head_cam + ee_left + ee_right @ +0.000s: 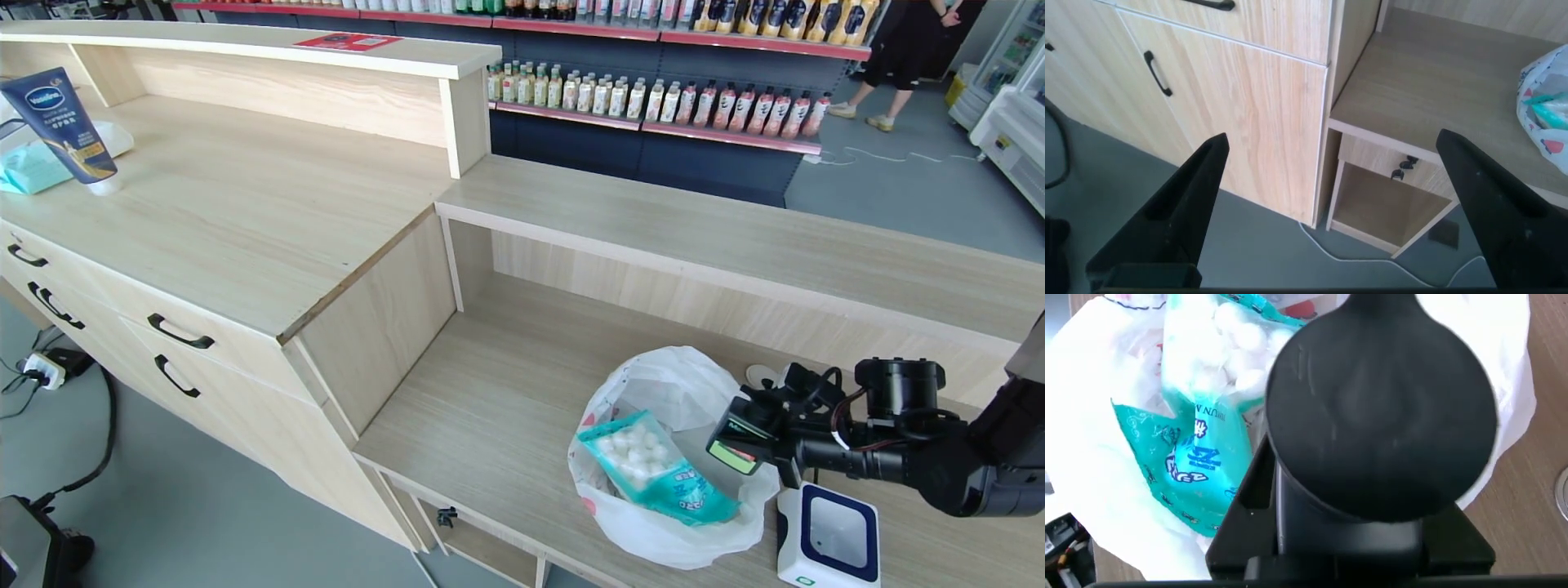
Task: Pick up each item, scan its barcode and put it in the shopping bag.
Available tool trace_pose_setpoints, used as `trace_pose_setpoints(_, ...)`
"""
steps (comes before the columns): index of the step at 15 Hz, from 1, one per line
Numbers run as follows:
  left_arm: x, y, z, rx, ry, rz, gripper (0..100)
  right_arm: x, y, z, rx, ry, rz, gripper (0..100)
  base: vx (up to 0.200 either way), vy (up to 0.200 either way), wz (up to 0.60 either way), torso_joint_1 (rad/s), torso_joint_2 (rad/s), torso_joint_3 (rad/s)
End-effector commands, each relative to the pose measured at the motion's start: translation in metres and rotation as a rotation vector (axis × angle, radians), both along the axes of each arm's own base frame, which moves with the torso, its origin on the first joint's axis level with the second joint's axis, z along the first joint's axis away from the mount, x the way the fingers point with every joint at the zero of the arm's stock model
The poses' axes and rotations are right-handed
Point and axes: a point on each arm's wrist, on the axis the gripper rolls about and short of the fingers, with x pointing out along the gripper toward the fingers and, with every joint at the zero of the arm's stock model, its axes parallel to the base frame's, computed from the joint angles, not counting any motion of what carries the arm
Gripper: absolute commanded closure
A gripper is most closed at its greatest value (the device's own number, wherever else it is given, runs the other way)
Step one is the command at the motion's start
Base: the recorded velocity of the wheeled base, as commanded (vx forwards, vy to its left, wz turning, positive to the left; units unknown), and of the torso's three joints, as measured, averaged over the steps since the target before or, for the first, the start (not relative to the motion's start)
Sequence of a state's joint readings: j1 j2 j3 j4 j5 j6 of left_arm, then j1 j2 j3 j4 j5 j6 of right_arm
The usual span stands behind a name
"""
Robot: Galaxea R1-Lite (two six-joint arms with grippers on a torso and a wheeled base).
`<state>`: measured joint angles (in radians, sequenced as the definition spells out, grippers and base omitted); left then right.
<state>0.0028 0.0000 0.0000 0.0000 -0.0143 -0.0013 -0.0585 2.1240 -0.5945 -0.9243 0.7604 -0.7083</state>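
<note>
Counter (490, 408) holds shopping bag (678, 384); right hand (747, 441) hovers above.

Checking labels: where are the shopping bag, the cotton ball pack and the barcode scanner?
shopping bag (671, 377), head view, white upper rim.
cotton ball pack (684, 496), head view, teal lower half.
barcode scanner (841, 532), head view, its glass window.

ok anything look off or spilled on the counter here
Nothing spilled or broken. The shopping bag sits upright near the lower counter's front edge, and the teal cotton-ball pack lies slanted in its open mouth, one end up on the rim rather than tucked inside.
</note>
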Motion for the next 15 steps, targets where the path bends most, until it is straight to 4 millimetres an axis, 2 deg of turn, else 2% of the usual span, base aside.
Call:
trace_pose_setpoints(1,0.0,0.0,0.0,0.0,0.0,-0.001,0,0.004,0.0,-0.009,0.006,0.008,0.01,100,0.0,0.0,0.0,0.0,0.0,0.0)
trace_pose_setpoints(5,0.0,0.0,0.0,0.0,0.0,-0.001,0,0.012,0.0,-0.02,0.005,-0.003,0.012,100,0.0,0.0,0.0,0.0,0.0,0.0)
trace_pose_setpoints(15,0.0,0.0,0.0,0.0,0.002,-0.001,0,0.014,0.01,-0.033,-0.017,-0.006,0.058,100,0.0,0.0,0.0,0.0,0.0,0.0)
